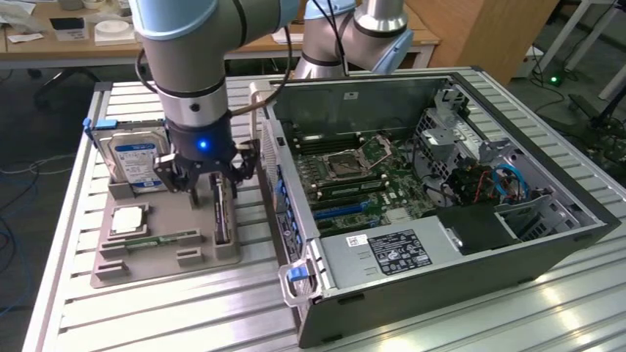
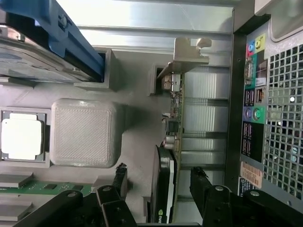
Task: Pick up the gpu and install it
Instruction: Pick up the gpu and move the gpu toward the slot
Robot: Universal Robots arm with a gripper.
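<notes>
Pick step, nothing gripped yet. Thin green-and-dark gpu card with silver end bracket [image 2: 176, 124] stands on edge in the grey moulded holder tray [image 1: 166, 258], beside the open black PC case [image 1: 470, 273]. Gripper [image 2: 158, 171] jaws apart, either side of the card. Likely needs a centred, square close, clear of the bracket.

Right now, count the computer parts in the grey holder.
4: hard drive standing at the far end; processor chip nearer the camera; memory stick lying nearer still; gpu on edge on the case side. The arm may hide others.
</notes>
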